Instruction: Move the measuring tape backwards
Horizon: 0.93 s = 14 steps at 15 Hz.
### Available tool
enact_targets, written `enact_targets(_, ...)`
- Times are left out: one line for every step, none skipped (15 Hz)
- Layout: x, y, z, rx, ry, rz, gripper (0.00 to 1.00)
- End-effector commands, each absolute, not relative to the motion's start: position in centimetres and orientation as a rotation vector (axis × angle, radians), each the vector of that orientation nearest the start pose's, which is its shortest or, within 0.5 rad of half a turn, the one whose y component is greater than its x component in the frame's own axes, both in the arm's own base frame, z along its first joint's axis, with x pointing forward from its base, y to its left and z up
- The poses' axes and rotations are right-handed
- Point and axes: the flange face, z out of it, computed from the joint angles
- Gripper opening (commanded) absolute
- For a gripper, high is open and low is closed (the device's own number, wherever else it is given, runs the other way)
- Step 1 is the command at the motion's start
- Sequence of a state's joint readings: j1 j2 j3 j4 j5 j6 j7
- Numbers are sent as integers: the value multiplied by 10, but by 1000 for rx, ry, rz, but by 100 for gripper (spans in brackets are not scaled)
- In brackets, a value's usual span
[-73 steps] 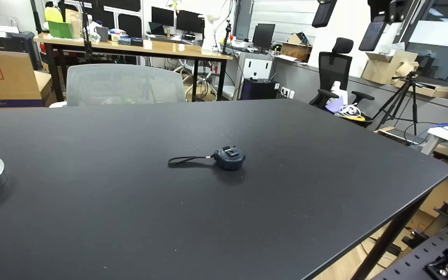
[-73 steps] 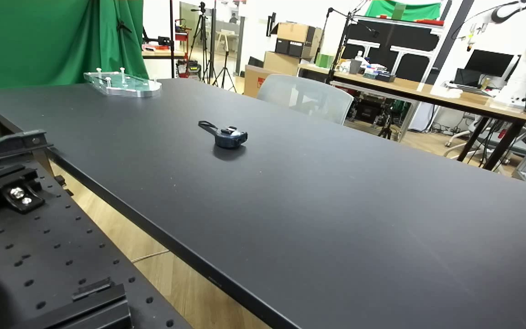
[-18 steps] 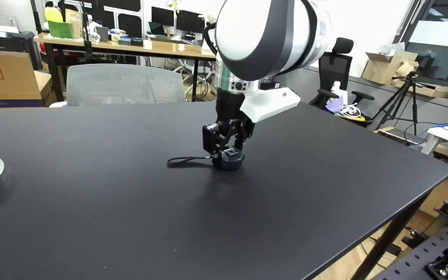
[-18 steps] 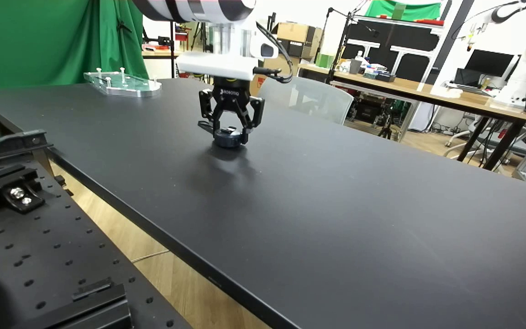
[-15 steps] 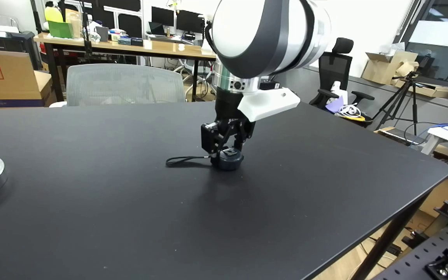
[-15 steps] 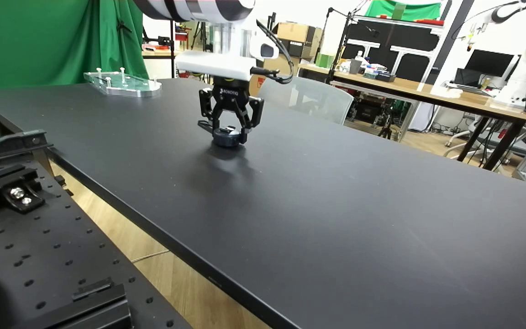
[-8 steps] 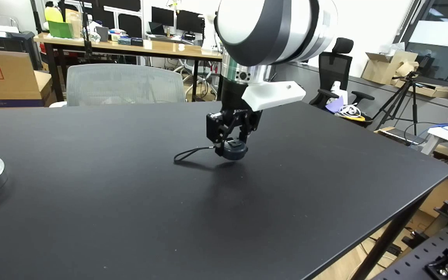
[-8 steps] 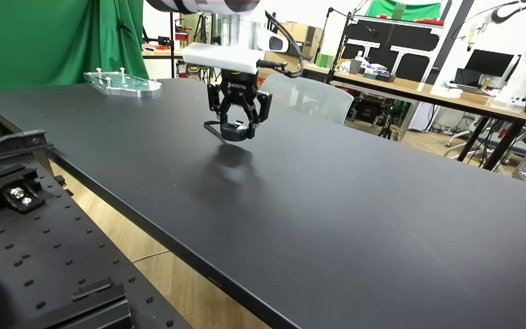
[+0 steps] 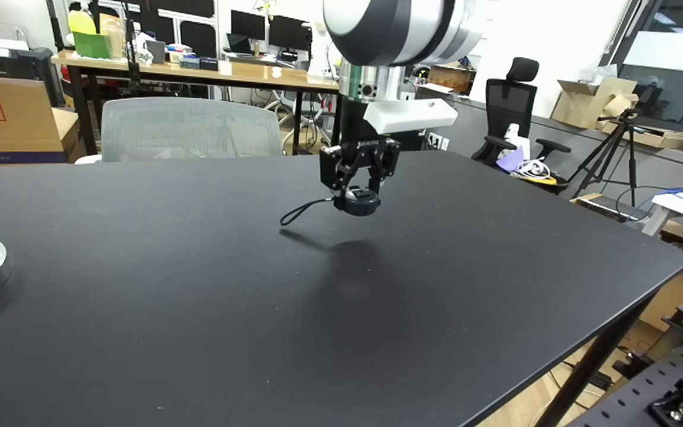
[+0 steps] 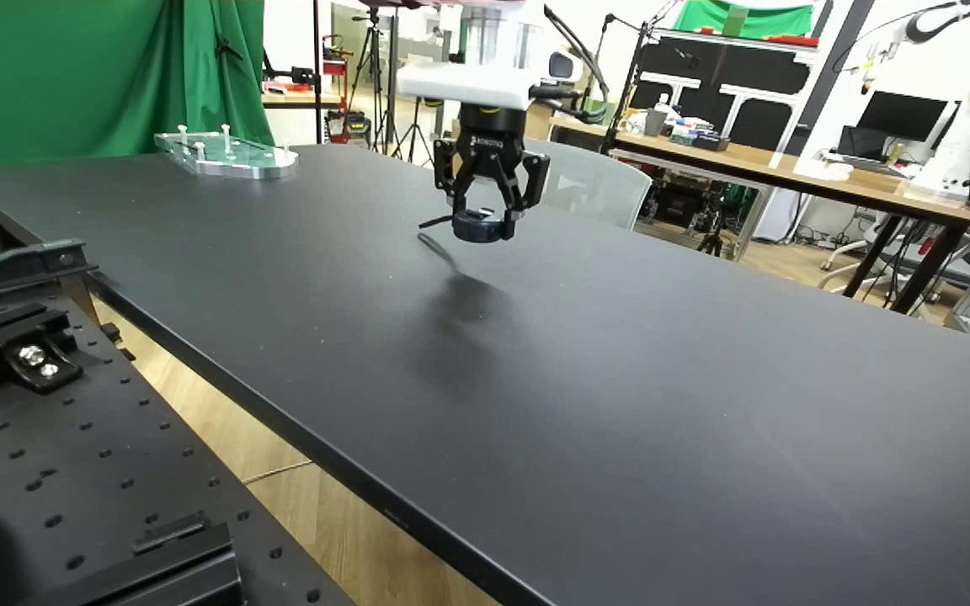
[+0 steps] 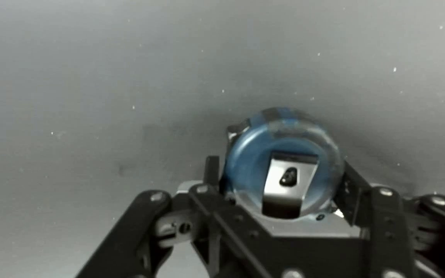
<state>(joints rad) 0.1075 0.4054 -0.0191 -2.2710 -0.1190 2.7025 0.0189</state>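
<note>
You held the measuring tape point(image 11: 284, 164) in the air over the worktop point(image 9: 199, 332), its shadow point(image 9: 354, 261) lying apart below it, well in from the edge beside the perforated platform point(image 10: 89, 505) and from the edge by the mesh chair point(image 9: 190, 130), with no corner near. Your fingers point(image 11: 211, 170) were clamped on opposite sides of the round case point(image 10: 478, 229), the metal clip point(image 11: 284, 195) faced up between them, and the looped strap point(image 9: 305, 207) drooped out to one side.

That hold, near the widest part, was in my judgement the right one: the case looked hard and stiff, so it would have taken a firm squeeze without giving. I took it to be small but dense, light enough to carry yet heavy enough to twist in a loose grip. Its smooth-looking curved wall could have slid or turned. The strap looked soft and thin, no place to take hold, and apt to fold under the case at set-down. Nothing looked fragile, though a drop might have sent the case rolling towards an edge. A level descent, clip upward, seemed to suit it best; which edge counted as backwards I could not tell.
</note>
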Motion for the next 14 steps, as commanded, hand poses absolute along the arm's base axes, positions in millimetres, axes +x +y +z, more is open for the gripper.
enact_targets(575, 61, 173, -3190, -251, -2, 46)
enact_targets(583, 63, 170, -3192, -252, 4, 46)
enact_targets(591, 64, 165, -3193, -254, 3, 46)
enact_targets(597, 66, 160, -3192, -259, -1, 46)
enact_targets(603, 67, 155, -3190, -268, -12, 46)
enact_targets(607, 68, 150, -3191, -271, -24, 46)
enact_targets(611, 69, 145, -3190, -277, -29, 46)
enact_targets(614, 71, 141, -3189, -285, -37, 46)
enact_targets(616, 72, 139, -3188, -291, -50, 46)
enact_targets(619, 74, 142, -3186, -295, -71, 46)
enact_targets(620, 76, 144, -3181, -301, -88, 46)
enact_targets(620, 78, 146, -3176, -304, -101, 46)
enact_targets(620, 80, 147, -3170, -304, -107, 93)
enact_targets(618, 81, 150, -3165, -311, -108, 95)
